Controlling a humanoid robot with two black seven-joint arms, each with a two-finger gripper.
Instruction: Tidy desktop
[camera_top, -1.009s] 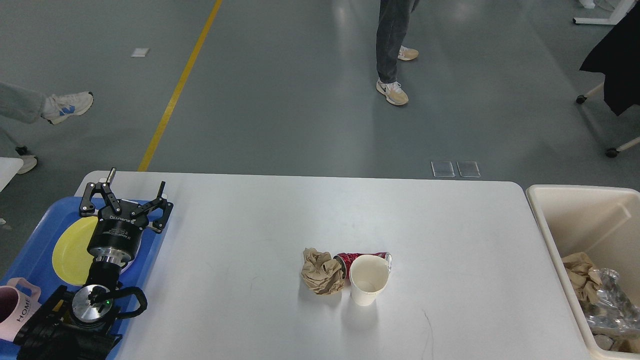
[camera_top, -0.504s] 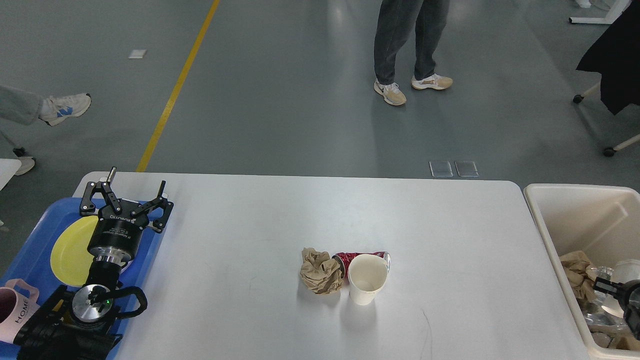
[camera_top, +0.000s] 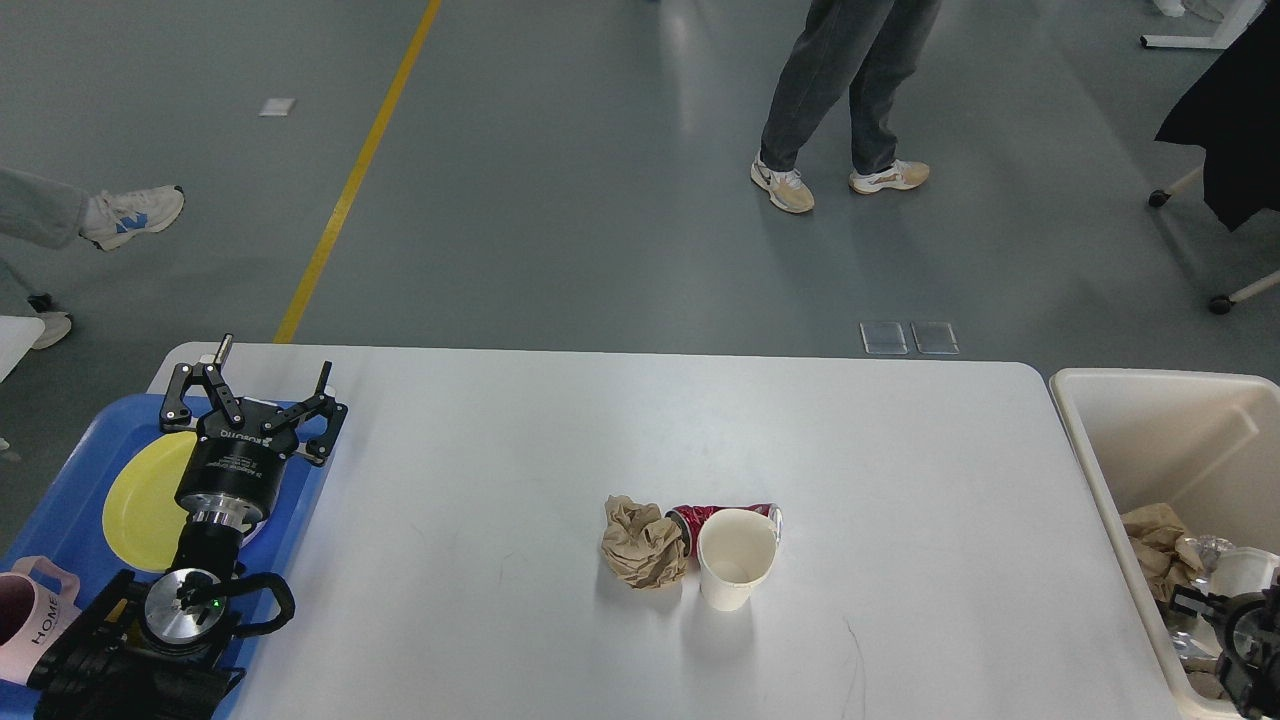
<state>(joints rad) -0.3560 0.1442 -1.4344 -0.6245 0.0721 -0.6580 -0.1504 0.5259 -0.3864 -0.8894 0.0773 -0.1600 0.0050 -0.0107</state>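
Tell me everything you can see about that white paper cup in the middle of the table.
The paper cup is plain white, looks like thin paper, and stands upright with its mouth open; it seems empty. It sits on the white desktop, near the middle. A crushed red can lies right behind it, partly hidden, and a crumpled brown paper ball sits close on its left. Neither hand is near it.

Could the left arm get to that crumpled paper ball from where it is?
Probably yes: the left gripper hangs open over the blue tray, and only bare desktop separates it from the paper ball.
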